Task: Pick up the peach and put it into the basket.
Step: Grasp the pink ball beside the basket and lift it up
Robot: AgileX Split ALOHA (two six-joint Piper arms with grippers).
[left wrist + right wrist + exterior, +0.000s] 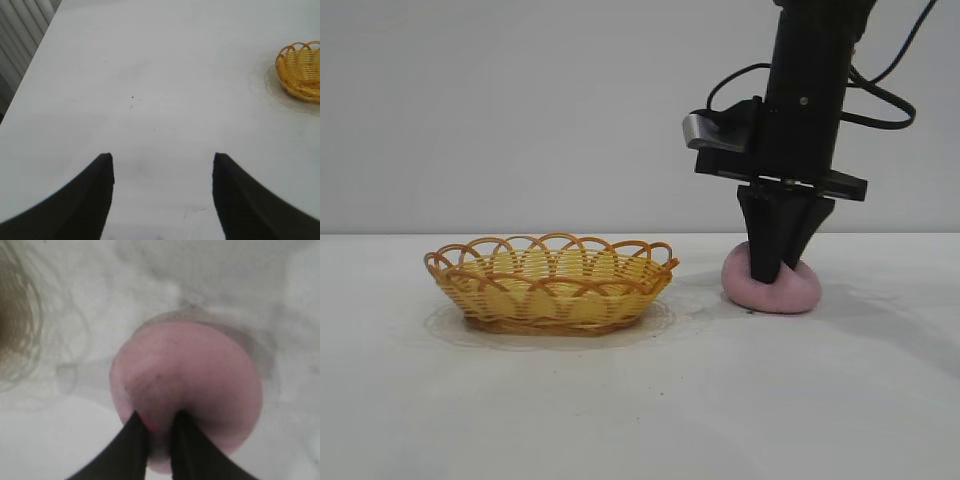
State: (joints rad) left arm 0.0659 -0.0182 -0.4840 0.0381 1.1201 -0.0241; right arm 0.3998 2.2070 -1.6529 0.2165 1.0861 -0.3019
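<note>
Two arms on the rig, only the right one is on the job.

Exterior view: right gripper is straight down on the peach, fingers reaching down its camera-facing side. Peach sits on the white table, well to the right of the basket, with a clear gap of bare table between them. Basket holds nothing visible, so the task is at the grasp stage by my read. Fingers look nearly together from this angle, tips down on the near face of the fruit.

Left wrist view: left gripper hangs over bare table with its jaws wide apart, holding nothing. Basket shows only at the frame edge, far off. No peach in this view. Left arm is idle and farther from the fruit than the right.

Right wrist view: fingers are close together with just a narrow slot between them, tips pressed into the peach near its edge rather than straddling the body. Looks like a pinch on a small bit of the fruit, not a wrap around it. I can't confirm it's a firm clamp.

Key relation: peach is directly under the right gripper, and the basket lies sideways from there along the table, toward the left arm's side. Next move likely needs a lift clear of the scalloped rim, then a traverse that way. Risk: with so shallow a bite the round fruit could slip out on the lift.
</note>
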